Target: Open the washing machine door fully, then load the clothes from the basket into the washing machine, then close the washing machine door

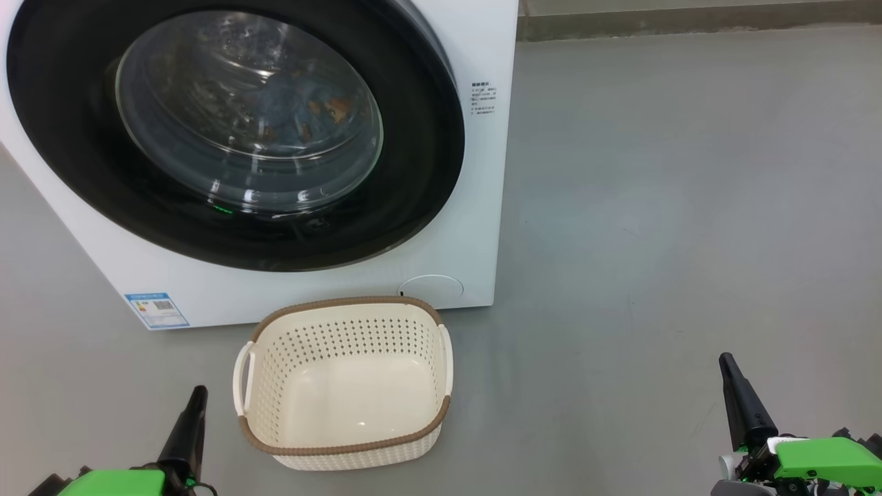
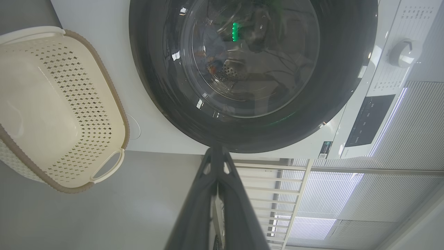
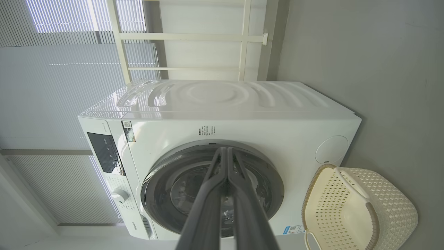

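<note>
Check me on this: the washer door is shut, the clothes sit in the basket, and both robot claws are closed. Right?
Not quite: the basket is empty. The head view shows the clothes inside the washing machine, behind the shut washing machine door. The left gripper and right gripper are indeed closed.

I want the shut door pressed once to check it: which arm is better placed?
Probably left: the left gripper sits in front of the washing machine door; the right gripper stands off to the side.
</note>
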Robot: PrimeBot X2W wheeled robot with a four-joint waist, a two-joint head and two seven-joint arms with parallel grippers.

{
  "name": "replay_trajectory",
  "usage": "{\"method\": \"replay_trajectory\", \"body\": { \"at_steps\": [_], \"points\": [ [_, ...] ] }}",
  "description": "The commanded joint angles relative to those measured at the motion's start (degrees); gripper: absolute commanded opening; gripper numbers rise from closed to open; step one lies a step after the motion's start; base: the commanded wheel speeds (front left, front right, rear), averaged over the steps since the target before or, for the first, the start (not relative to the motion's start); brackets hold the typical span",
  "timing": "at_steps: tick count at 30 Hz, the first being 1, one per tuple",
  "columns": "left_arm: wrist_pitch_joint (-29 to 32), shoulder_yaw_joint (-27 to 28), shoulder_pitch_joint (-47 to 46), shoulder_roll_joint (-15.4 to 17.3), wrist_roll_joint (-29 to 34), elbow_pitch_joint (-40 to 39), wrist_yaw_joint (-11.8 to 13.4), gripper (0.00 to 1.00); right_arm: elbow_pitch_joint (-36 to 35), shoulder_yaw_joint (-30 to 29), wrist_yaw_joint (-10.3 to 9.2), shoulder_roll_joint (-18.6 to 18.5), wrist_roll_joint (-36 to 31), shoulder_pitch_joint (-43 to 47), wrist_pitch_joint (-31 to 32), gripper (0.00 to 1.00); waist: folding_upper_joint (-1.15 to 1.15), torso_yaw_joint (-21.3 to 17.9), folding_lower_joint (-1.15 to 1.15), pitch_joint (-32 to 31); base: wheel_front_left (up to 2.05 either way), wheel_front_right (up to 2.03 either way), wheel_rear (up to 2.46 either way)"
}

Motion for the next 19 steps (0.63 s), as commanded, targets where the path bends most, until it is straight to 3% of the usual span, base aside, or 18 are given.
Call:
{"method": "replay_trajectory", "body": {
  "at_steps": [1, 19],
  "points": [
    [0.2, 2.0, -2.4, 0.8, 0.7, -1.0, -0.2, 0.0, -1.4, 1.5, 0.09, -0.7, 0.3, -2.3, 0.4, 0.0, 0.0, 0.0, 0.0, 0.0, 0.0, 0.0, 0.0],
    [0.3, 2.1, -2.4, 0.7, 0.8, -1.0, -0.2, 0.0, -1.4, 1.6, 0.09, -0.7, 0.3, -2.3, 0.4, 0.0, 0.0, 0.0, 0.0, 0.0, 0.0, 0.0, 0.0]
  ]
}}
